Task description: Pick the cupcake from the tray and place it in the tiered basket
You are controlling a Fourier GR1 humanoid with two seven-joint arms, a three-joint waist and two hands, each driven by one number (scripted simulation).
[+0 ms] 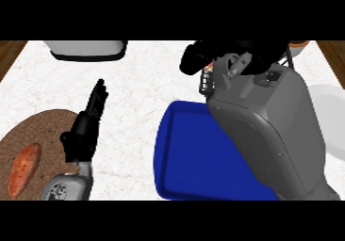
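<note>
My right hand (pixel 227 55) is at the far side of the counter, over the black wire tiered basket (pixel 206 84). Its fingers are curled round a small pale shape that I take for the cupcake (pixel 231 64), which is mostly hidden. The grey right forearm crosses above the blue tray (pixel 193 155) and covers its right part. The part of the tray that shows holds nothing. My left hand (pixel 86 126) rests open left of the tray, fingers straight and pointing away.
A round brown mat (pixel 36 136) at the lower left carries an orange vegetable (pixel 25 168). A white and black appliance (pixel 87 50) stands at the far left. A white plate (pixel 333 120) lies at the right edge. An orange item (pixel 298 43) shows by the basket's far side.
</note>
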